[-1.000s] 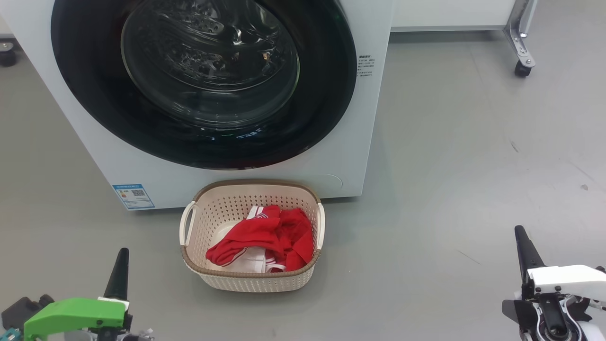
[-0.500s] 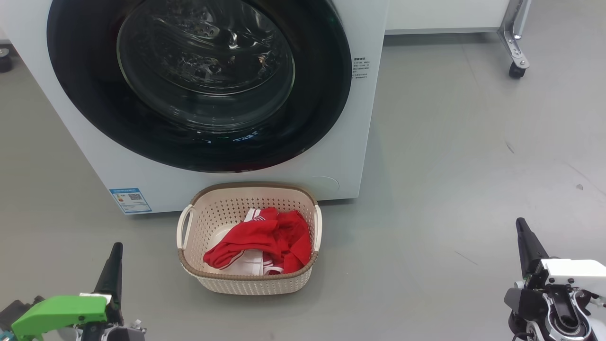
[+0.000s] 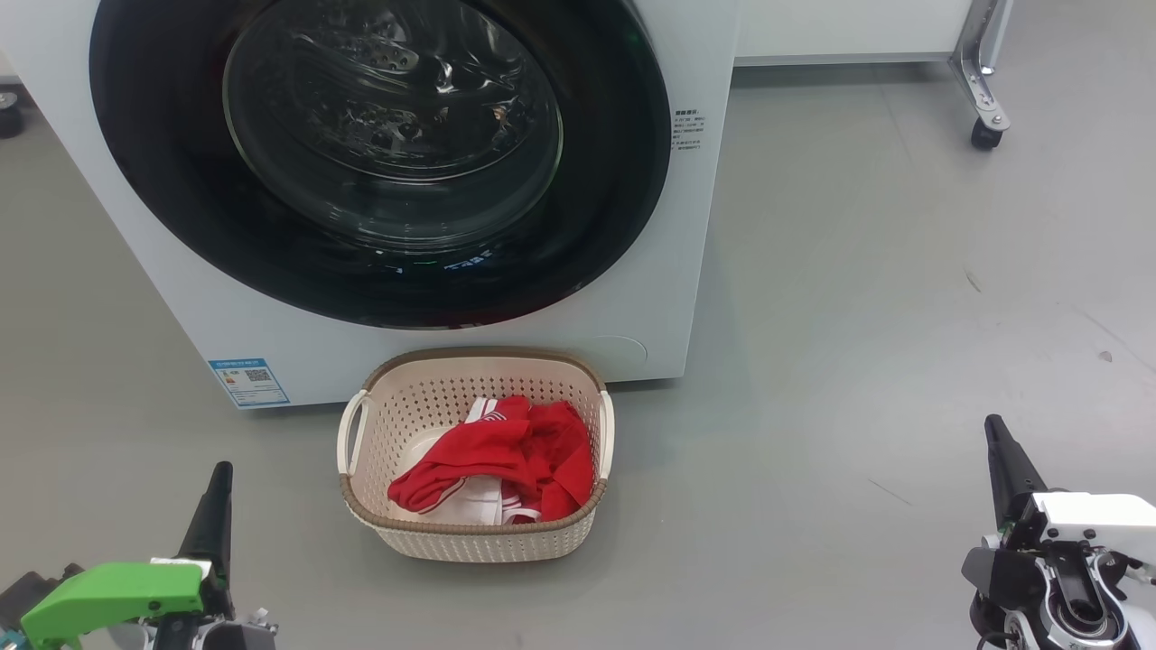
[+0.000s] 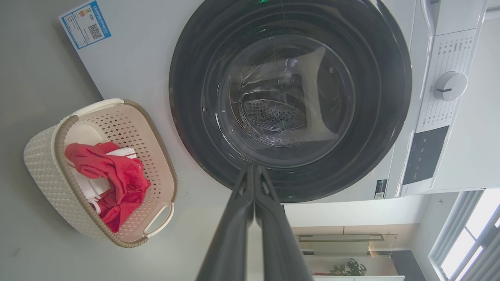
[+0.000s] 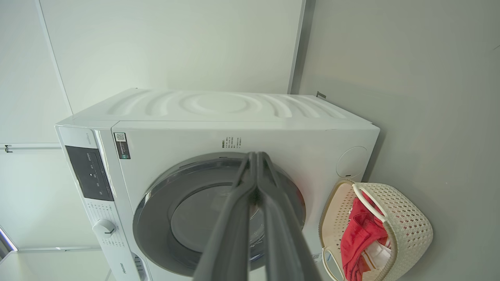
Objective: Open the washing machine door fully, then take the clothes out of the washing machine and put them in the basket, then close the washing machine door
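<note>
The washing machine (image 3: 226,316) (image 4: 129,58) (image 5: 218,113) stands ahead with its round black-rimmed door (image 3: 379,153) (image 4: 289,97) (image 5: 218,210) shut flat against the front. On the floor right before it sits the cream basket (image 3: 474,533) (image 4: 43,164) (image 5: 410,222), and the red clothes (image 3: 501,456) (image 4: 113,175) (image 5: 359,238) lie inside it. My left gripper (image 3: 217,474) (image 4: 254,169) is low at the left, shut and empty. My right gripper (image 3: 993,424) (image 5: 256,156) is low at the right, also shut and empty. Both are well back from the basket.
Grey floor spreads to the right of the machine. A metal leg with a black caster (image 3: 984,135) stands at the far right back. A blue sticker (image 3: 248,382) marks the machine's lower left corner. The control panel and dial (image 4: 449,86) (image 5: 103,228) sit atop the machine's front.
The whole head view shifted slightly between one second ago and half a second ago, so the camera moved. Both grippers have risen a little higher in the view. Since then nothing has changed.
</note>
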{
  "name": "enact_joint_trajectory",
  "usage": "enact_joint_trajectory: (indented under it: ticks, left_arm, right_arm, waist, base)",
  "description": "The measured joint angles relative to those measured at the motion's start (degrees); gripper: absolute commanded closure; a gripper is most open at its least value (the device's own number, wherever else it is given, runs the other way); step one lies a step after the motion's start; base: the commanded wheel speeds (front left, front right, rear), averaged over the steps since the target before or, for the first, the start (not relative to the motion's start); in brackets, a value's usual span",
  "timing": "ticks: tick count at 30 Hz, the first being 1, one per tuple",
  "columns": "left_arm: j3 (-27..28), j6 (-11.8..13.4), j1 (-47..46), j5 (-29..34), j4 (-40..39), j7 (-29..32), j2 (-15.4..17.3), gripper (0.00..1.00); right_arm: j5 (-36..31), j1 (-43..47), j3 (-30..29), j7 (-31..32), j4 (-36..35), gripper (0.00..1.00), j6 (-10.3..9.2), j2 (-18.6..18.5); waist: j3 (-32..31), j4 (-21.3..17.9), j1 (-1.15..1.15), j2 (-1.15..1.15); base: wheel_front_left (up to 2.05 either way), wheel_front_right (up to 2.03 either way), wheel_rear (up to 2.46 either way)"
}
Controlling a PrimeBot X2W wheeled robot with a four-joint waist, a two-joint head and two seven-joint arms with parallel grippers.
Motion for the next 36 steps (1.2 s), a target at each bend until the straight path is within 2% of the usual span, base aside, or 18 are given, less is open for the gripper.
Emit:
enact_joint_trajectory:
  ticks: [36]
  left_arm:
    - [0.2, -0.01, -0.07, 0.01, 0.53, 0.01, -0.01, 1.0]
  right_arm:
    - [0.0, -0.47, -0.21, 0.43, 0.57, 1.0, 0.19, 0.01]
  waist:
    - [-0.03, 0.0, 0.0, 0.0]
  base:
    - [0.0, 0.0, 0.0]
